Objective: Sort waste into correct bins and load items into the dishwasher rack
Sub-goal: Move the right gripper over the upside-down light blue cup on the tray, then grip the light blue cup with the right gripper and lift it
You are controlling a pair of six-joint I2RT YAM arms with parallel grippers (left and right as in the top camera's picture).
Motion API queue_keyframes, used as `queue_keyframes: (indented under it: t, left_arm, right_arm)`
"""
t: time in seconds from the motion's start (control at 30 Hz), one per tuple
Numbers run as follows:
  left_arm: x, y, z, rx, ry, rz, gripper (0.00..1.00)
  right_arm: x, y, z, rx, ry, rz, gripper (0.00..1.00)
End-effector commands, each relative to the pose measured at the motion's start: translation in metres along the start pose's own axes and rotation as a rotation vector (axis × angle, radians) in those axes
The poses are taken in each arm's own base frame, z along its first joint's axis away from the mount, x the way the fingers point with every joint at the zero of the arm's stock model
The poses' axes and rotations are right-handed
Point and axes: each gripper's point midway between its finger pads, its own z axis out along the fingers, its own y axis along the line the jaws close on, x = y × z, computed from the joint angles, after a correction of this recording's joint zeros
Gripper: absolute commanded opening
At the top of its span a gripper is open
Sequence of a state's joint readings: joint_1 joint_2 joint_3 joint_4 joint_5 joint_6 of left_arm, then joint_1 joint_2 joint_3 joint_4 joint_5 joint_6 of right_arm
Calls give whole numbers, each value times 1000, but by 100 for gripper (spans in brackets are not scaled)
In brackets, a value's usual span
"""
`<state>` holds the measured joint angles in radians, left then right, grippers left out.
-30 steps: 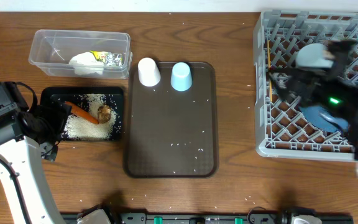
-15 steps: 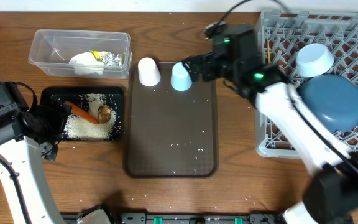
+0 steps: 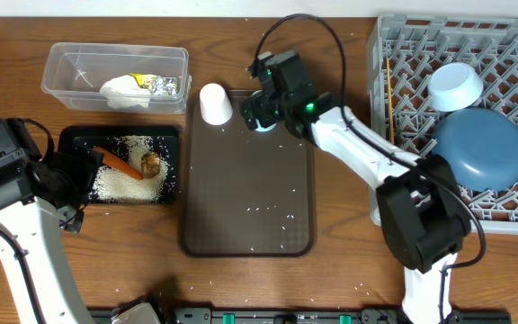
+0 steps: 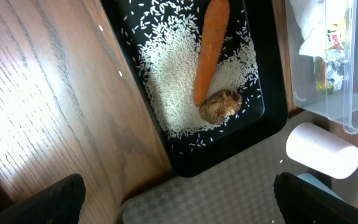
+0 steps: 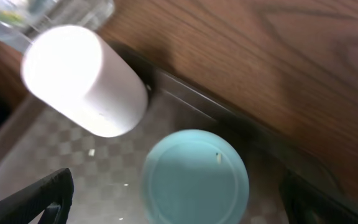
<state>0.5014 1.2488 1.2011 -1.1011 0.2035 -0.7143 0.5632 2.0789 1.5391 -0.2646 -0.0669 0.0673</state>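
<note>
The brown serving tray (image 3: pixel 245 180) has a raised rim. Its middle and near end are bare apart from a few rice grains. At its far edge, the pale-blue cup (image 5: pixel 194 177) stands upside down close to the rim. The white cup (image 3: pixel 215 103) is just beside it toward the tray's far-left corner, also upside down.

The right gripper (image 5: pixel 174 183) hangs over the pale-blue cup. Its jaws are spread wide, one finger on each side, with a gap showing between each finger and the cup wall. The cup is smooth, round plastic with one rice grain on its upturned base.

Left of the tray, the black tray (image 4: pixel 185 163) holds a carrot (image 4: pixel 209 50), a knobbly brown lump (image 4: pixel 220 106) and scattered rice (image 4: pixel 166 93). The left gripper (image 3: pixel 79 175) hangs by it, jaws wide and empty.

Right of the tray, the grey lattice rack (image 3: pixel 421 54) holds the plate (image 3: pixel 479 148), the bowl (image 3: pixel 455 85) and the chopsticks (image 3: pixel 389 99).
</note>
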Motion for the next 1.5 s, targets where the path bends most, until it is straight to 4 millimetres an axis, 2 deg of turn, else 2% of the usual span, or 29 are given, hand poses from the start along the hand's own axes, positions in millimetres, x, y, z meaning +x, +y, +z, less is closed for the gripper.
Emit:
queue_keyframes:
  t: [0.0, 0.17, 0.4, 0.63, 0.8, 0.9, 1.03, 1.2, 1.27, 1.4, 1.47]
  left_arm:
    - [0, 2, -2, -4, -7, -13, 98]
    - [-1, 2, -2, -4, -7, -13, 98]
    - [0, 2, -2, -4, -7, -13, 98]
    - [0, 2, -2, -4, -7, -13, 98]
    - [-1, 2, -2, -4, -7, -13, 98]
    - [-1, 2, -2, -4, -7, -13, 98]
    - [0, 2, -2, -4, -7, -13, 98]
    - [0, 2, -2, -4, -7, -13, 98]
    - [0, 2, -2, -4, -7, -13, 98]
    - [-1, 2, -2, -4, -7, -13, 98]
    - [-1, 2, -2, -4, -7, -13, 98]
  right_arm:
    - [-2, -15, 8, 105, -7, -25, 99]
    - [7, -18, 19, 112, 10, -24, 99]
    - [8, -12, 24, 104, 5, -13, 97]
    - [9, -10, 24, 100, 6, -9, 75]
    - [9, -5, 25, 75, 9, -8, 69]
    - [10, -5, 25, 71, 10, -1, 74]
    - [14, -5, 31, 72, 17, -1, 92]
    - [20, -6, 42, 72, 19, -1, 94]
    - [19, -6, 43, 71, 10, -1, 91]
    - [16, -6, 44, 70, -3, -2, 74]
    - [15, -6, 44, 70, -4, -2, 72]
